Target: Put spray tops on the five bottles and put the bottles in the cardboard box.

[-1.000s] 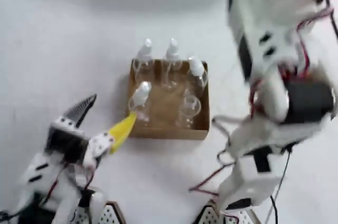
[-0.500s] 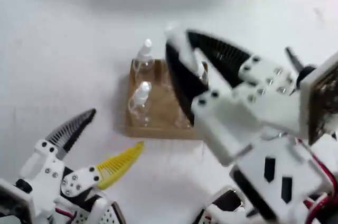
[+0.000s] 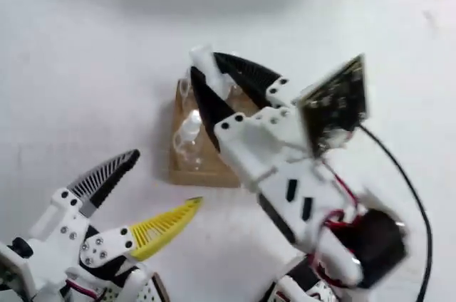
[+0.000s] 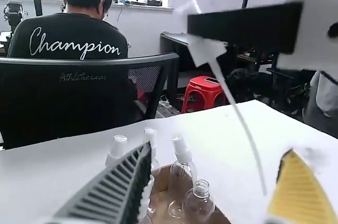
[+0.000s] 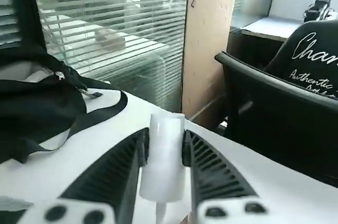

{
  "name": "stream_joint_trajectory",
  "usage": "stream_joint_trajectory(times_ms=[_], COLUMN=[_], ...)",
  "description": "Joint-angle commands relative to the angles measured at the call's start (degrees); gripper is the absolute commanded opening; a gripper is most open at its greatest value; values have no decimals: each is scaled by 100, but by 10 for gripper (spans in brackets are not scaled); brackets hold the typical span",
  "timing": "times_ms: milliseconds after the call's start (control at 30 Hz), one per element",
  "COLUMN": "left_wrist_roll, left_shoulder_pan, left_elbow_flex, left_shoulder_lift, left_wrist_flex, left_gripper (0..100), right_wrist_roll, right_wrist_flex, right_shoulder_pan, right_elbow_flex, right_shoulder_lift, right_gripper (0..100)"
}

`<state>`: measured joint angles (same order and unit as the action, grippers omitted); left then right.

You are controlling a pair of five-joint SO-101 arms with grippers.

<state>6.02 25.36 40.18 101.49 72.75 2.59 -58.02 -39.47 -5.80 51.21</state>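
My right gripper (image 3: 205, 62) hangs over the cardboard box (image 3: 187, 171), shut on a white spray top (image 3: 201, 55) (image 5: 165, 163). From the left wrist view that spray top (image 4: 203, 49) trails a long thin dip tube (image 4: 248, 139) downward. Inside the box stand four clear bottles with spray tops (image 4: 180, 149) and one open-necked bottle (image 4: 199, 195). From above, one capped bottle (image 3: 189, 132) shows at the box's left side; the arm covers the rest. My left gripper (image 3: 167, 178) (image 4: 216, 150) is open near the table's front left, short of the box.
The white table (image 3: 85, 67) has free room left of and behind the box. A cable (image 3: 406, 181) runs down the right side from the right arm. Beyond the table's far edge stands a black office chair (image 4: 79, 97).
The right arm swung down and left over the box with the spray top in its grip. The left gripper drew back from the box toward the front left.
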Motion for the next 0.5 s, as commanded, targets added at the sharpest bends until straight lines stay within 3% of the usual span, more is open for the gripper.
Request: stream_joint_trajectory(times_ms=[0,267,467], left_wrist_roll=[79,79,88], left_shoulder_pan=[101,101,101], left_elbow_flex=[-202,1169,1319], left_shoulder_lift=[-66,-40,-66], left_wrist_flex=[-176,-1327,-1574], left_gripper=[354,354,354], right_wrist_roll=[26,70,44], right_wrist_flex=[1226,875,426], right_shoulder_pan=[242,-681,-804], right_elbow_flex=[-1723,-2251,-2215], right_shoulder_lift=[664,1859,1974], right_gripper=[15,15,15])
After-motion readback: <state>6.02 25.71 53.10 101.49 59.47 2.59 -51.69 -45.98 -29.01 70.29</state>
